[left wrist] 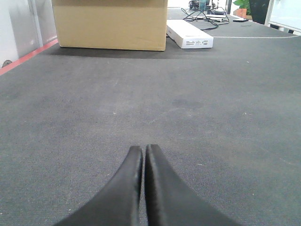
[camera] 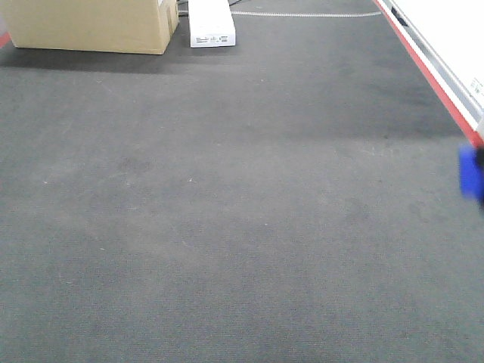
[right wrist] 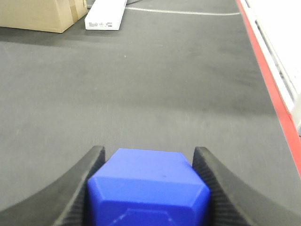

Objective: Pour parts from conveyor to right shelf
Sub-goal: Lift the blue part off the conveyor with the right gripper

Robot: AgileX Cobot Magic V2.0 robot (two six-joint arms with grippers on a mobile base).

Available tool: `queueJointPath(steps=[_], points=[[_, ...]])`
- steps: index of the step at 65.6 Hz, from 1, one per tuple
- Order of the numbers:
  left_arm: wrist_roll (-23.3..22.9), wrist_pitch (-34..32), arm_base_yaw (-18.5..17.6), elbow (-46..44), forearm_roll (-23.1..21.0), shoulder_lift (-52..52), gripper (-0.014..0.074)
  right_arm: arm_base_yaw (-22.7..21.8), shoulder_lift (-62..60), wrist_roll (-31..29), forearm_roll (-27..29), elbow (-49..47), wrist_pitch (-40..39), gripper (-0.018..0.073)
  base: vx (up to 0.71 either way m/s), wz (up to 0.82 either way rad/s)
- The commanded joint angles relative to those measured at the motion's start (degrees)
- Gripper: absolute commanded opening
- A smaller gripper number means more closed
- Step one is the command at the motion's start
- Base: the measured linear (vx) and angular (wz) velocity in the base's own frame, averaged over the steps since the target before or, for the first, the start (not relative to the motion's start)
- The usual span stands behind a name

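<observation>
Even indoor light; soft shadow at cardboard box; blue block blurred.

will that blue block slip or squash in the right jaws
Probably rigid: the blue block shows crisp bevelled edges between the right jaws. Its flat sides meet ribbed pads, so slipping seems unlikely. Likely light, being moulded-looking plastic.

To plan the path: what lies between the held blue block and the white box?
Only bare grey carpet lies between the blue block and the white box, in the right wrist view.
</observation>
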Motion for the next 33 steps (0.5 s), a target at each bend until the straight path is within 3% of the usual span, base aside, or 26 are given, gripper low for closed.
queueJointPath(steps=[1, 14, 33], points=[[-0.49, -4.09, 0.16, -1.1, -0.45, -0.67, -0.0006, 0.02, -7.35, -0.03, -0.25, 5.49, -6.23, -0.0005, 0.0, 0.0], [-0.49, -4.09, 0.16, -1.1, -0.45, -0.67, -0.0006, 0.02, -19.19, -0.03, -0.27, 13.34, -6.06, -0.0005, 0.0, 0.0], [-0.49, -4.09, 0.16, -1.1, -0.45, -0.67, -0.0006, 0.02, -20.99, -0.03, -0.16, 14.65, -3.69, -0.0005, 0.0, 0.0]])
